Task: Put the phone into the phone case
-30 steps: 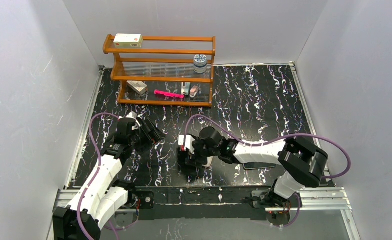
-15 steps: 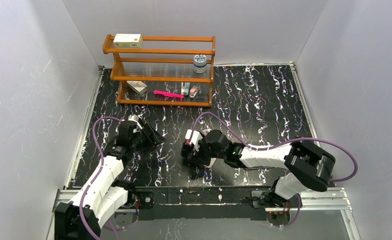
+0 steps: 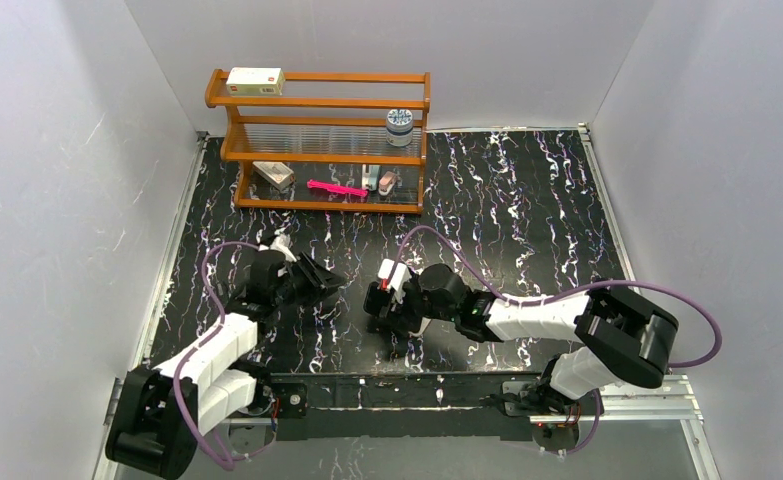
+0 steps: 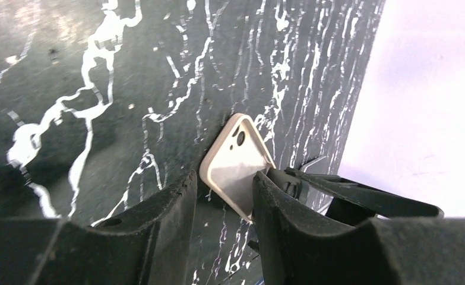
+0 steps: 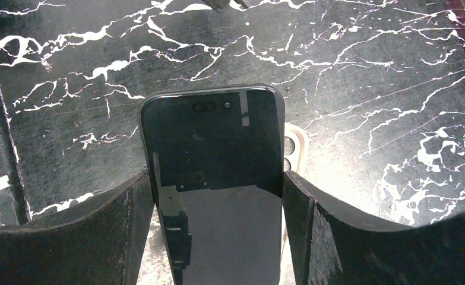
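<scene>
My right gripper (image 5: 217, 181) is shut on the phone (image 5: 212, 136), its dark glossy screen facing the right wrist camera. Just under the phone lies a pale, pinkish-rimmed phone case (image 5: 293, 138); its rim and round camera holes show past the phone's right edge. In the left wrist view the phone case (image 4: 236, 160) lies flat on the marbled table, its near corner between the tips of my left gripper (image 4: 225, 176). The jaws stand narrow but apart; neither finger touches the case. In the top view the left gripper (image 3: 333, 283) points at the right gripper (image 3: 379, 300), close beside it.
A wooden shelf rack (image 3: 317, 140) stands at the back left, with a box (image 3: 254, 80), a jar (image 3: 399, 125) and a pink thing (image 3: 337, 188). White walls close in the black marbled table (image 3: 527, 200). The right gripper's fingers (image 4: 360, 199) show in the left wrist view.
My left arm has reached right toward the right gripper, and its jaws have narrowed. The right gripper, with the phone, has shifted slightly right and back.
</scene>
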`<state>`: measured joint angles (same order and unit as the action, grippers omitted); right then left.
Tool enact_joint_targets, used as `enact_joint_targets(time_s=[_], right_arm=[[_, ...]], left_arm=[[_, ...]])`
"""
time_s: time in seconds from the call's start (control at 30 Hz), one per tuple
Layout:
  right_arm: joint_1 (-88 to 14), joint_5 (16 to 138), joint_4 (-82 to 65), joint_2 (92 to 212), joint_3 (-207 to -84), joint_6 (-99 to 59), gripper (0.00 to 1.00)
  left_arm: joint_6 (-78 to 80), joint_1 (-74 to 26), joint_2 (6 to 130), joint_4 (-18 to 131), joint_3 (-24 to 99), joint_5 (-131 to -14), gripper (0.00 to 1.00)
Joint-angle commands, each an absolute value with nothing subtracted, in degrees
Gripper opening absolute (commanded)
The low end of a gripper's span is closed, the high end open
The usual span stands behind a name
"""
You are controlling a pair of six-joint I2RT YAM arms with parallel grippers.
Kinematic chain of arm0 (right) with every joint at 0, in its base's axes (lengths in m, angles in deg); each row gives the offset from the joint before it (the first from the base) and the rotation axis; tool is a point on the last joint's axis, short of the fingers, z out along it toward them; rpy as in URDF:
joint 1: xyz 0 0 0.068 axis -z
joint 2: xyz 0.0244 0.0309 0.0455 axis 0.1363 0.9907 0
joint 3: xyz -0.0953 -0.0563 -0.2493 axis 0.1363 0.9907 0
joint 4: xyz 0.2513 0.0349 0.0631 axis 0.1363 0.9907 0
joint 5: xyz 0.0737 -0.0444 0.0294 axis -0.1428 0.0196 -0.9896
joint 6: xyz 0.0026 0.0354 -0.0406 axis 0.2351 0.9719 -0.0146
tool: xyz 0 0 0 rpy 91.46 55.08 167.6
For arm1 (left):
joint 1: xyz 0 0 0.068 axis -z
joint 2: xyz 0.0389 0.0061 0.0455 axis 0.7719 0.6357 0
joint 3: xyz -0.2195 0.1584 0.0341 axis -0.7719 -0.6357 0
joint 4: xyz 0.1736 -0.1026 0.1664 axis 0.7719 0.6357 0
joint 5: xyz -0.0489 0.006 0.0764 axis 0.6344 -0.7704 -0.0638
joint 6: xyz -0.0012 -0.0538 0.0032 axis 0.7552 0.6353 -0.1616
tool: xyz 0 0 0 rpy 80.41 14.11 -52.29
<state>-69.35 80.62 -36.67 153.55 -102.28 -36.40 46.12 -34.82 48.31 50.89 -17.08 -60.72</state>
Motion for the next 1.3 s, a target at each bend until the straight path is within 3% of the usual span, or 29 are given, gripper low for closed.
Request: enact_joint_targets(time_s=[0.0,0.47,0.93,1.13,1.27], right_arm=[[-69.28,81.84,-42.94,150.53,-101.75,-35.52,0.44],[-69.00,81.27,-44.53,149.87,-100.26,-35.59,0.44],[-68.99,83.86,-43.96,150.08,-99.96,-33.29,0.43],[-68.95,83.89,-43.32,150.33,-100.41,-32.73,0.43],[-69.00,86.67,-41.13,150.75,-101.10,-31.86,0.43]], left_arm=[[47.60,-31.63,51.10,37.05,-19.42,-62.37,0.37],[42.66,-19.02,62.83,33.84,-18.34,-72.42,0.39],[41.58,-15.26,69.75,34.74,-15.79,-77.17,0.35],[41.28,-13.70,70.45,36.00,-15.62,-79.55,0.26],[40.38,-13.10,70.46,37.98,-15.34,-81.76,0.14]])
